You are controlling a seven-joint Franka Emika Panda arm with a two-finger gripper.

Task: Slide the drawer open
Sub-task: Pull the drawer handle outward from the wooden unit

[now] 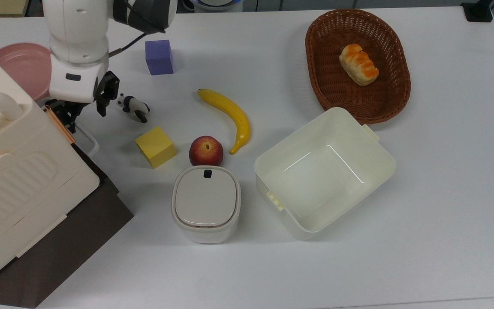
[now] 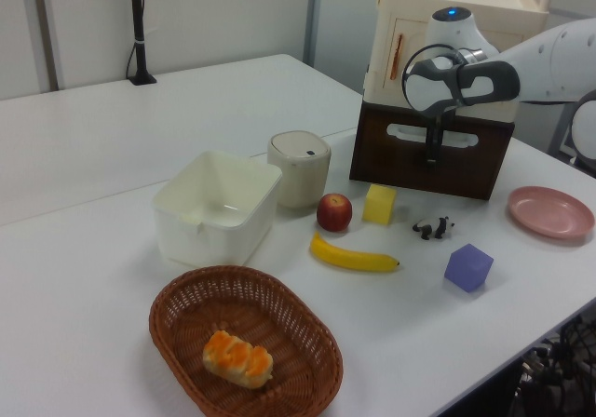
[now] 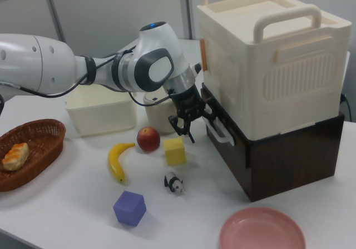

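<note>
The gripper (image 3: 194, 117) is reaching in against the dark front panel of the drawer (image 3: 227, 149), its wrist turned so the fingers are straddling the white loop handle (image 3: 219, 130); that posture is suiting a pull along the drawer's travel, away from the cabinet. In the left view the fingers are hanging down across the handle (image 2: 431, 132), but whether they are clamped on it or only set around it cannot be told.

The drawer is sitting at the base of the stack at the top view's left edge of the counter (image 1: 423, 214), under the cream ribbed case (image 3: 267, 60), whose weight is probably helping to hold the cabinet in place during a pull. It is standing nearly closed, judging by the front panel showing just proud of the body in the top view (image 1: 86, 159).

The yellow cube (image 1: 155, 146) and the toy panda (image 1: 133, 107) are lying near the handle, close to the drawer's path, so they could be nudged as it comes out. The apple (image 1: 206, 150), banana (image 1: 228, 117) and lidded tub (image 1: 206, 203) are resting farther off.

No brand, label or legible writing is showing.
</note>
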